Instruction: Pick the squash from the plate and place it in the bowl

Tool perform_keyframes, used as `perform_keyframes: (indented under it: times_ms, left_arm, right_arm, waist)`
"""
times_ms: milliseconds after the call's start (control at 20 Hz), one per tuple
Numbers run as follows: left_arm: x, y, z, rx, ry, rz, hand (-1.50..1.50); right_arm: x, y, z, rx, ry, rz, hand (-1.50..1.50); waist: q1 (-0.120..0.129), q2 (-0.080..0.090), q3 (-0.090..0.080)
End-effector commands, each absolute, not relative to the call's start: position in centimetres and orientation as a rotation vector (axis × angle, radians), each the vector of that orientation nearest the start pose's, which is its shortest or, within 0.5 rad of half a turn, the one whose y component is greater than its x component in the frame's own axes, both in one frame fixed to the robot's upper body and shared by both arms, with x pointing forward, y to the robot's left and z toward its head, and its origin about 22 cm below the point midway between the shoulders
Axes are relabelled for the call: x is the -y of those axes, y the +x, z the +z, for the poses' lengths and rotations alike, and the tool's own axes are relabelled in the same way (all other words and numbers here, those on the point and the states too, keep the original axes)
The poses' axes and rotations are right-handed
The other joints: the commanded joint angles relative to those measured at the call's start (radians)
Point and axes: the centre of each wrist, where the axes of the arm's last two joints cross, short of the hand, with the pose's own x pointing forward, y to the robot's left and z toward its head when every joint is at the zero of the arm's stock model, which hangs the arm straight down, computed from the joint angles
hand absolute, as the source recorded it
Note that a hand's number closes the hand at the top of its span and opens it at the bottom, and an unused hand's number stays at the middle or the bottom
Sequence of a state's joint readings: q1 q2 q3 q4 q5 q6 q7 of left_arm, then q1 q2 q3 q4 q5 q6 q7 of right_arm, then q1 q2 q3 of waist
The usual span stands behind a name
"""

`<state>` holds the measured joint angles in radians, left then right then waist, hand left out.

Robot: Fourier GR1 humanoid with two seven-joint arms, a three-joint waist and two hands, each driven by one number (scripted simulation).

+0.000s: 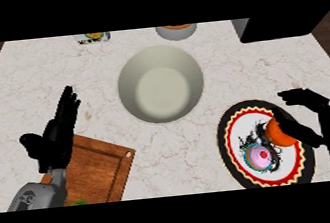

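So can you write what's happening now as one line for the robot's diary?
right hand: open beside orange squash | squash: over patterned round plate | large grey bowl: nothing inside | left hand: open

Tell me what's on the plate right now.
An orange squash sits on the plate, with the right hand open beside it. The hand hides the squash's right side.

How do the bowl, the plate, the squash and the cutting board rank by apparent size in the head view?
1. bowl and plate: look alike, unranked.
2. cutting board: partly cut off and hidden, so unsure.
3. squash: smallest, partly covered by the right hand.
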<state>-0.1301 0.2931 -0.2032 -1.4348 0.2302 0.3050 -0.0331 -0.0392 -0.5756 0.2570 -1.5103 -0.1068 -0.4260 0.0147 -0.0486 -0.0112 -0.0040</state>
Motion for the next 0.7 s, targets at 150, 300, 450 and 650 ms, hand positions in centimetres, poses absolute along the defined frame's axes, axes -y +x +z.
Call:
perform_keyframes:
  times_ms: [150,300,450,650]
  left_arm:
    - [-22.3,28.2,3.2,1.598,0.107,-0.076,0.0]
    - [-22.3,26.3,2.1,1.58,0.081,-0.109,0.0]
    - [-20.7,27.1,2.0,1.602,0.086,-0.108,0.0]
    - [-22.8,28.3,3.3,1.592,0.085,-0.103,0.0]
  right_arm:
    - [26.0,19.5,0.0,1.825,-0.667,-0.131,-1.5]
    - [25.9,16.2,-1.3,1.877,-0.777,-0.1,-1.5]
    - [28.8,16.1,1.6,1.841,-0.86,-0.061,-1.5]
    - [29.1,14.8,5.9,1.672,-0.933,-0.042,-1.5]
  waist:
    - [-0.003,0.001,0.006]
    - [0.027,0.005,0.005]
    - [0.037,0.009,0.004]
    - [0.037,0.011,0.0]
